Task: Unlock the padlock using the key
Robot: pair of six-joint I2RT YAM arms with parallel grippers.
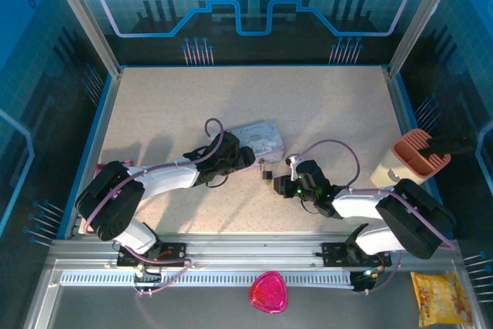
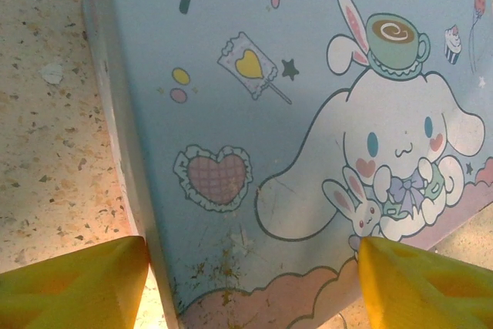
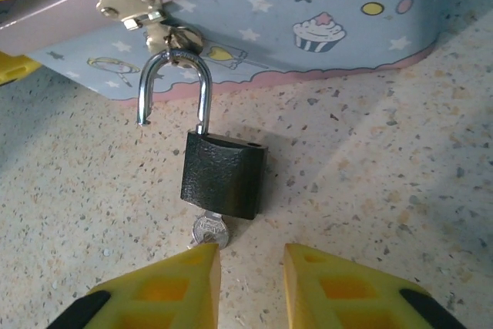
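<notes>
R wrist: padlock (image 3: 223,175) sprung, key (image 3: 209,230) in; R tool (image 3: 250,256) ajar, empty. L wrist: L tool (image 2: 253,243) grips tin (image 2: 254,113).

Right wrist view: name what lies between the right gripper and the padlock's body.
The key, its head poking out of the padlock underside, just ahead of the right gripper. Bare table surrounds it, as the right wrist view shows.

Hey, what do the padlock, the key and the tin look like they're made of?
The padlock body looks like metal under matte black crinkle paint; its shackle looks like polished steel, by the mirror glints. The key: silvery metal, shiny head. The tin: probably thin printed sheet metal, satin pale blue, with a brass-coloured hasp.
</notes>
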